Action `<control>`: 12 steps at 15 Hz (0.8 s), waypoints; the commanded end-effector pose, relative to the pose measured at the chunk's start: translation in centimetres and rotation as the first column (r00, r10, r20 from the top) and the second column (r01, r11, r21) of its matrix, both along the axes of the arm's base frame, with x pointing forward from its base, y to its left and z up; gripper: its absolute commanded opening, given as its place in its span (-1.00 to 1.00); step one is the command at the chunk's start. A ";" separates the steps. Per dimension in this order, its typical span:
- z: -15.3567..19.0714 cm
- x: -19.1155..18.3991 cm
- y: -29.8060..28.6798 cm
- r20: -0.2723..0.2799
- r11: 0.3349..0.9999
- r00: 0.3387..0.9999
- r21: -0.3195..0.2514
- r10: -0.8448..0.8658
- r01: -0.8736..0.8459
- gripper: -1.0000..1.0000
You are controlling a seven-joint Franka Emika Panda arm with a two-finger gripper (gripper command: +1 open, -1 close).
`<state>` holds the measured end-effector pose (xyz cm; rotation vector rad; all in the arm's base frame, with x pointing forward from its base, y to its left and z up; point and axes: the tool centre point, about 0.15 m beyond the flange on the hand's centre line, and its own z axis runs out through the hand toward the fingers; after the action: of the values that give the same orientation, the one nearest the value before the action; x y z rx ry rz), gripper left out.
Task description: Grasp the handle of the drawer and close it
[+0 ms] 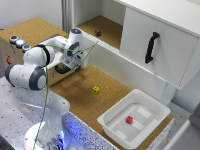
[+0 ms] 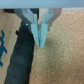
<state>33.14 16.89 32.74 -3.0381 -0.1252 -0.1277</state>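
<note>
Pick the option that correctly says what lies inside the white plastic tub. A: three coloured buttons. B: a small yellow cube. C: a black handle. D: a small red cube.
D: a small red cube sits on the floor of the white tub, while the yellow cube lies outside it on the cork surface.

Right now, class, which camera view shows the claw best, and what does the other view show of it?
The wrist view: the claw is close up, its two fingertips pressed together. The exterior view shows it only small and blurred beside the tan box, fingers indistinct.
</note>
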 end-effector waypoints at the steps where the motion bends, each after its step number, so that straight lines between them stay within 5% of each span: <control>1: -0.9 0.3 5.4 -0.045 0.999 0.999 -0.048 -0.013 0.011 -1.00; 12: 0.0 0.2 11.4 -0.024 0.999 1.000 -0.053 -0.005 0.004 -1.00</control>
<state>32.40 24.15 33.12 -3.0524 -0.1488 -0.1579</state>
